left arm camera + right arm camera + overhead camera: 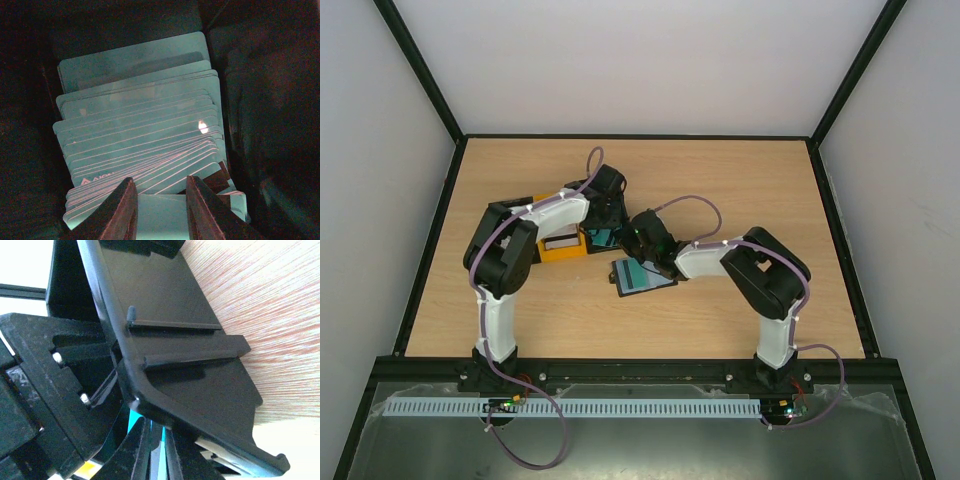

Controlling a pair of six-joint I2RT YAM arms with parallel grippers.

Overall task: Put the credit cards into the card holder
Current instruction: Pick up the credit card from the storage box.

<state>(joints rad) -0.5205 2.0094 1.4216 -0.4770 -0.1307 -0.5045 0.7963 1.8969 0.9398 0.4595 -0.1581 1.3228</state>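
Teal cards [140,125] under L claw [160,182]

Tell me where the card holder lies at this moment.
In the top view the card holder lies on the table near its middle, close below the right gripper in the picture, right of the yellow bin.

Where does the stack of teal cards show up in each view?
Top external: teal cards just above centre, right of the yellow bin.
Left wrist: the cards fill the middle, fanned.
Right wrist: only a teal sliver low, left of centre, beside the black bin.
Shared landmark: that black bin, around the cards.
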